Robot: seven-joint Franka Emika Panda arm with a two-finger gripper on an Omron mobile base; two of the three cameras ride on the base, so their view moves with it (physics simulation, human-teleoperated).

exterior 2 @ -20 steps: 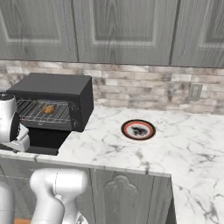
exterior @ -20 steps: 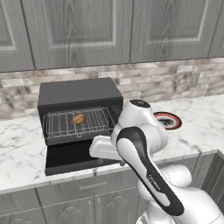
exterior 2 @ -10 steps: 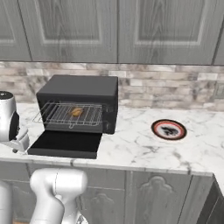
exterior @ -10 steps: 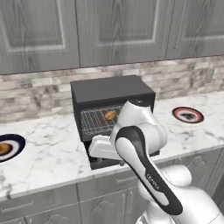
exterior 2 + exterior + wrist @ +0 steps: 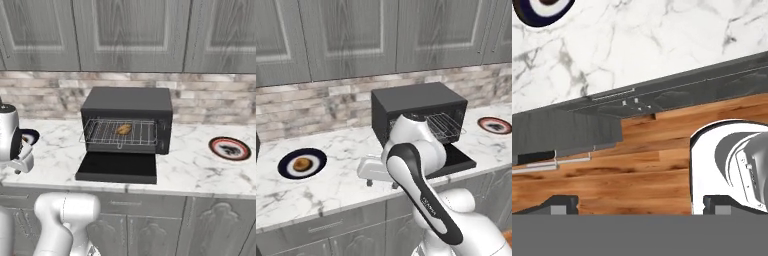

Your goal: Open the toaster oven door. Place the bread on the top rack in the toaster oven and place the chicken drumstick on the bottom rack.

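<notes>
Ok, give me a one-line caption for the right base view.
Toaster oven with door folded down, bread on the pulled-out rack, red-rimmed plate to its right.

Small dark lettering on the robot arm [image 5: 426, 202] — too blurred to read, no other legible text

white marble counter [image 5: 200, 172], black toaster oven [image 5: 127, 120] on it with door [image 5: 117, 167] dropped flat, red-rimmed plate [image 5: 229, 148] to its right, dark-rimmed plate [image 5: 302, 163] to its left
</notes>
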